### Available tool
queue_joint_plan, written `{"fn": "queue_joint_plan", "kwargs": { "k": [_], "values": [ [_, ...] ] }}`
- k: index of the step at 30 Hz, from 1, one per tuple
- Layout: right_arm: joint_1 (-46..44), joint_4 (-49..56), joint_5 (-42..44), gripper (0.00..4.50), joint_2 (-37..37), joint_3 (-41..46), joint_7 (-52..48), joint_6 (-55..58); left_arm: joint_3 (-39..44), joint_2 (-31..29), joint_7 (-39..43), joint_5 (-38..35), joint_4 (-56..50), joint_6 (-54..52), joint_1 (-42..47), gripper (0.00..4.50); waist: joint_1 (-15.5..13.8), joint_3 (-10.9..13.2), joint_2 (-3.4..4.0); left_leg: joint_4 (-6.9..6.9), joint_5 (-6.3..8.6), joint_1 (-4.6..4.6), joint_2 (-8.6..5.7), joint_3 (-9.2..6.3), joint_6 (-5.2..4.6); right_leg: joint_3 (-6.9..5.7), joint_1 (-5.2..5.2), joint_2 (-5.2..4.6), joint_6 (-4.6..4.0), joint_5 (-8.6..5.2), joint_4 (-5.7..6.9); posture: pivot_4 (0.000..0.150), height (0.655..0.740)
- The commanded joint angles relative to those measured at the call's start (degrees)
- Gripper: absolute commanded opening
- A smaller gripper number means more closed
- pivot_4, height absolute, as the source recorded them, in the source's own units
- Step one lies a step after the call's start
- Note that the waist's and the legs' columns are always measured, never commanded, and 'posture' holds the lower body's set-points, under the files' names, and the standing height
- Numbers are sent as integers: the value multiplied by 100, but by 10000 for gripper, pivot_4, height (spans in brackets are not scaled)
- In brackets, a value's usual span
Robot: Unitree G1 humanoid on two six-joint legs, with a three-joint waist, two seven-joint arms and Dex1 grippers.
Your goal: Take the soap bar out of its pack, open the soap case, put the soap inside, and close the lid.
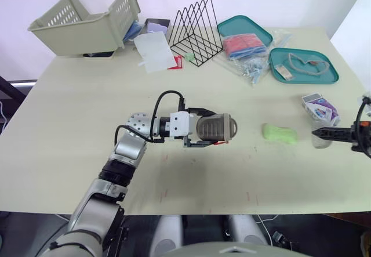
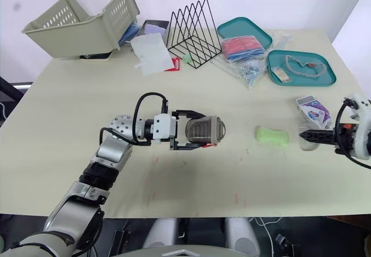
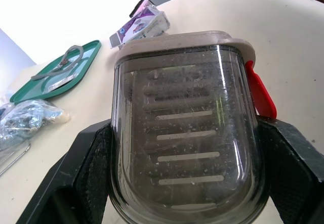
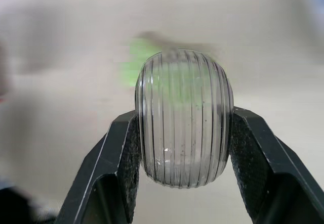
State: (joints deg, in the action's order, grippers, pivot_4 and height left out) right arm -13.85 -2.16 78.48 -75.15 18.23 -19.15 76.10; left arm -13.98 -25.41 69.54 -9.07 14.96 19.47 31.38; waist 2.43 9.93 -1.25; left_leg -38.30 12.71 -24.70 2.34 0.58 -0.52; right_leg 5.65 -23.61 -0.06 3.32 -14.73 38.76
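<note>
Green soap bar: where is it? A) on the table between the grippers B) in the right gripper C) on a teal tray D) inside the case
A: the soap bar lies on the table, between the case in the left gripper and the lid in the right gripper.

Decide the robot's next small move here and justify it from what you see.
Probably set the clear lid down on the table. The right gripper is shut on it and the left gripper holds the open soap case, while the green soap bar lies unwrapped on the table between them; a gripper must be free to lift it.
</note>
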Motion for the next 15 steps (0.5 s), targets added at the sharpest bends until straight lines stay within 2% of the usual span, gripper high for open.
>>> {"fn": "queue_joint_plan", "kwargs": {
  "k": [1,8,15],
  "values": [
    [-664,-17,-313,19310,201,-156,259,277,39,8,-24,-53,-89,41,72,34776,8,0,0,0,0,1,0,1,0,1,-1,0,-1,0,0,1500,7400],
    [-2242,-444,-1423,19310,1051,-939,884,1290,39,10,-37,-42,-104,15,60,34776,-8,1,1,2,0,-5,-1,3,0,3,-6,-1,-11,6,-2,1500,7400],
    [-2538,-538,-2453,19310,1500,-1424,610,1352,46,-15,-41,-36,-114,1,56,34776,-35,1,2,10,15,-13,-3,7,-23,4,-7,-5,-11,6,-21,1500,7400]
  ]
}}
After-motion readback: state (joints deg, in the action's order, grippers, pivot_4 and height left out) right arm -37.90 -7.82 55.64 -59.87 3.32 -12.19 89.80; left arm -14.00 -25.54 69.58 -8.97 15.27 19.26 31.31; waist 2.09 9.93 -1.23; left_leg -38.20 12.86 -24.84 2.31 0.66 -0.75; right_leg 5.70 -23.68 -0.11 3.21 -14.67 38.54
